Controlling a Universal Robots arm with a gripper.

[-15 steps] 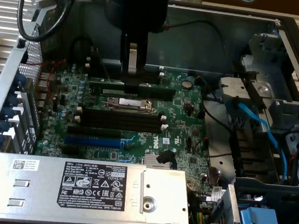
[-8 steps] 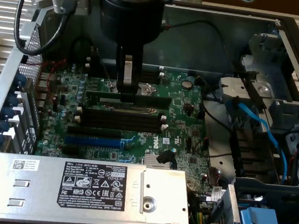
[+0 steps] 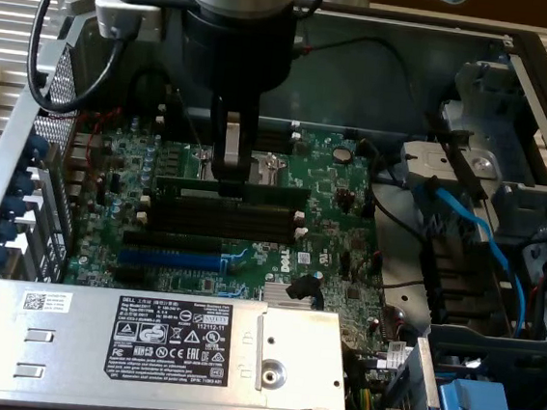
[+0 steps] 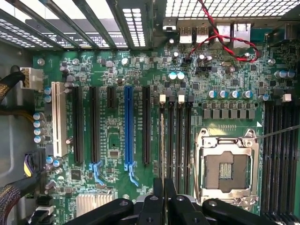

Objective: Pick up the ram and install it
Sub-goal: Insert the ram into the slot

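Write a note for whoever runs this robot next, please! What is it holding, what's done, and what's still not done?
Gripper: fingers shut on the long, flat dark-green ram stick, gripping it near its middle.
Ram: held level, running lengthwise along the long black memory slots with white end clips on the green motherboard.
Done: the pick-up. The ram is in the grip, at the slots.
Left: the install. The pictures don't show whether the ram is seated in a slot, or which slot it lines up with.
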